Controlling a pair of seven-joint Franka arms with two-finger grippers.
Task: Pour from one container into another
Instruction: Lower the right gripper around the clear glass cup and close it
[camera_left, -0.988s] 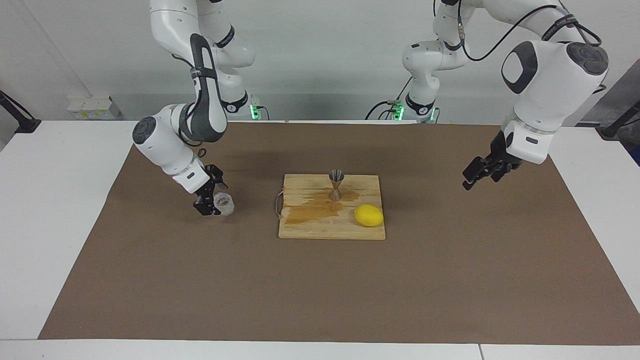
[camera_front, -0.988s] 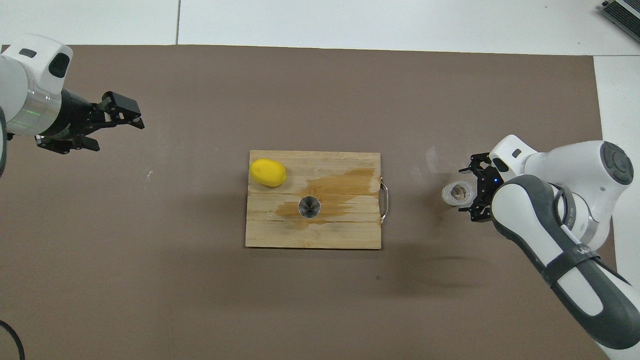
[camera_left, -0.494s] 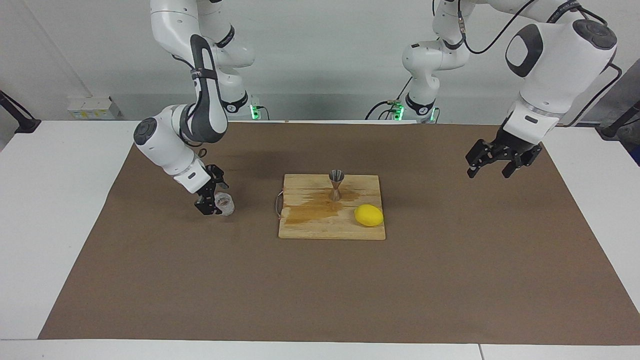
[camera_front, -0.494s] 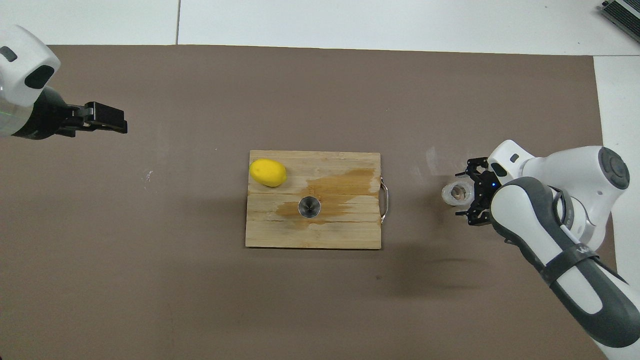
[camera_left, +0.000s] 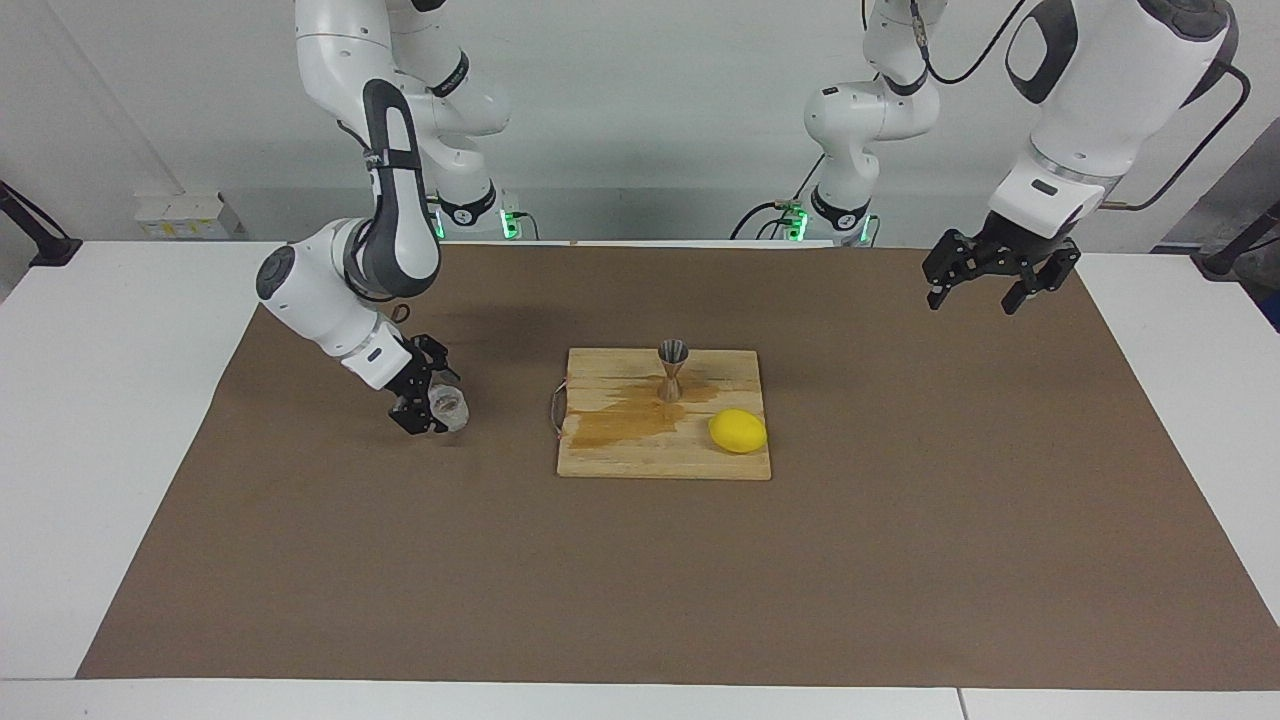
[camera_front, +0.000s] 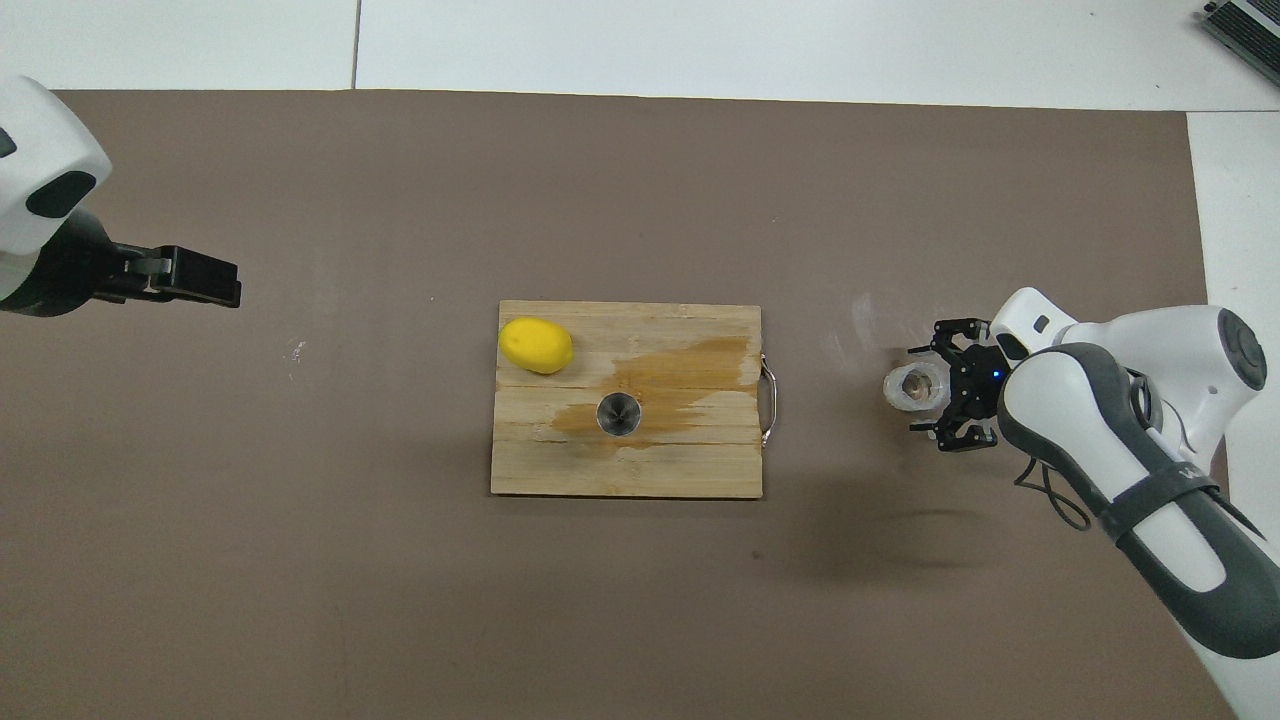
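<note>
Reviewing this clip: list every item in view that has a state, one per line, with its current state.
glass cup: upright on the brown mat, beside the right gripper's fingers.
jigger: upright on the cutting board.
cutting board: flat, with a wet stain.
lemon: lying on the board.
right gripper: open, low beside the cup.
left gripper: open, raised, waiting.

**Two High Cameras, Half a Turn Apart**

One camera looked down from across the table, facing the robots. The other looked steeply down from above their end. Both stood well back and shared the brown mat (camera_left: 900, 560) and cutting board (camera_front: 620, 470).
</note>
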